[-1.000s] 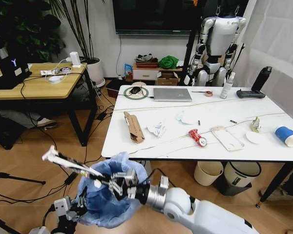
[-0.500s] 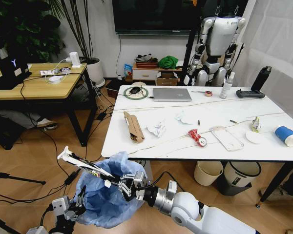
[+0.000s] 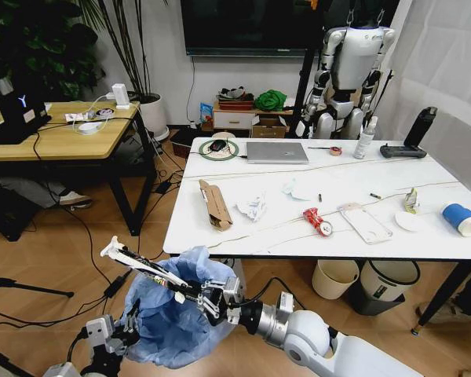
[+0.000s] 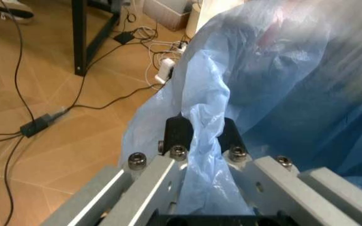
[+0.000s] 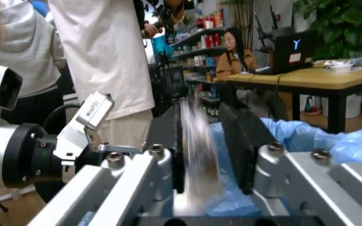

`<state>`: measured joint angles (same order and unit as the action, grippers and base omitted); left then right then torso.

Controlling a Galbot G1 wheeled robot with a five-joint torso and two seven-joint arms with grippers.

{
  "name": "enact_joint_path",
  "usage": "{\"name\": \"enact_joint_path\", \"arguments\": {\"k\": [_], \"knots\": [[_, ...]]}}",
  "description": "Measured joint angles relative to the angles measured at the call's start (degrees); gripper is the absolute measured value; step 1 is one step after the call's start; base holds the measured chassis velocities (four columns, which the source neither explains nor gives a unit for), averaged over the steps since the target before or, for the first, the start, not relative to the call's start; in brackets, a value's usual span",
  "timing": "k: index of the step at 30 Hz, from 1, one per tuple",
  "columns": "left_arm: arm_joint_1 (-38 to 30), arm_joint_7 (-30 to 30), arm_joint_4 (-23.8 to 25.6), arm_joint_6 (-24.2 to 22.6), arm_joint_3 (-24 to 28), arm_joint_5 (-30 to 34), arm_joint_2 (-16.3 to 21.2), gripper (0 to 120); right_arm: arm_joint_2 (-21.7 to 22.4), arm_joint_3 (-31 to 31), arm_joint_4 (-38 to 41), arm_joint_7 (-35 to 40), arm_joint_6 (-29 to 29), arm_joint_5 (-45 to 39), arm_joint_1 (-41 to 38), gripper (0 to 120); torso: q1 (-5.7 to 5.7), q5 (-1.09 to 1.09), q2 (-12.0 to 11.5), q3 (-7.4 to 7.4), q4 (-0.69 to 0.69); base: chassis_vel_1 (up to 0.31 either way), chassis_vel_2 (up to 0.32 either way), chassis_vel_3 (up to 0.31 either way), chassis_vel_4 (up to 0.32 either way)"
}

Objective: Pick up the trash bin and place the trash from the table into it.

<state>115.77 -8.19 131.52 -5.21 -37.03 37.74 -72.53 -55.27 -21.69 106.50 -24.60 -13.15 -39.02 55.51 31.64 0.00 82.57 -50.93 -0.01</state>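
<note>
The trash bin, lined with a puffy blue bag, hangs low in front of the counter. The left tool pinches a fold of that bag. The right tool releases a long white-and-black wrapper above the bin. Remaining trash lies on the counter.
</note>
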Motion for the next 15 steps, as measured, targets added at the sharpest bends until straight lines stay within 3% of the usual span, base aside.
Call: {"name": "enact_joint_path", "arguments": {"k": [1, 7, 9, 10, 14, 15], "knots": [[0.0, 0.0, 0.0, 0.0, 0.0, 0.0, 0.0, 0, 0.0, 0.0, 0.0, 0.0, 0.0, 0.0, 0.0, 22, 0.0, 0.0, 0.0, 0.0, 0.0, 0.0, 0.0, 0.0, 0.0], [-0.06, -0.06, -0.01, -0.11, 0.07, 0.02, -0.23, 0, -1.35, 4.41, 1.74, -0.55, 0.73, -4.46, -0.44, 52, 0.0, 0.0, 0.0, 0.0, -0.01, 0.0, 0.0, 0.0, 0.0], [-0.05, -0.06, -0.06, -0.11, 0.08, -0.03, -0.28, 0, -2.14, 5.14, 1.87, 1.02, 1.73, -5.59, -1.26, 54, 0.0, -0.01, 0.0, 0.0, -0.01, 0.0, 0.0, 0.0, 0.0], [-0.03, -0.05, -0.08, -0.11, 0.08, -0.1, -0.34, 0, -2.82, 5.47, 1.89, 3.69, 2.68, -5.83, -1.98, 58, 0.0, 0.0, 0.0, 0.0, 0.0, 0.0, 0.0, 0.0, 0.0], [0.33, -0.04, 0.04, -0.12, 0.09, -0.44, -0.88, 0, -8.39, 3.54, -0.58, 27.71, 8.64, -0.37, -8.39, 77, 0.0, -0.01, 0.0, -0.01, 0.0, 0.0, 0.0, 0.0, 0.0], [0.33, -0.04, 0.04, -0.12, 0.09, -0.44, -0.88, 0, -8.39, 3.54, -0.58, 27.71, 8.64, -0.37, -8.39, 77, 0.0, -0.01, 0.0, -0.01, 0.0, 0.0, 0.0, 0.0, 0.0]]}}
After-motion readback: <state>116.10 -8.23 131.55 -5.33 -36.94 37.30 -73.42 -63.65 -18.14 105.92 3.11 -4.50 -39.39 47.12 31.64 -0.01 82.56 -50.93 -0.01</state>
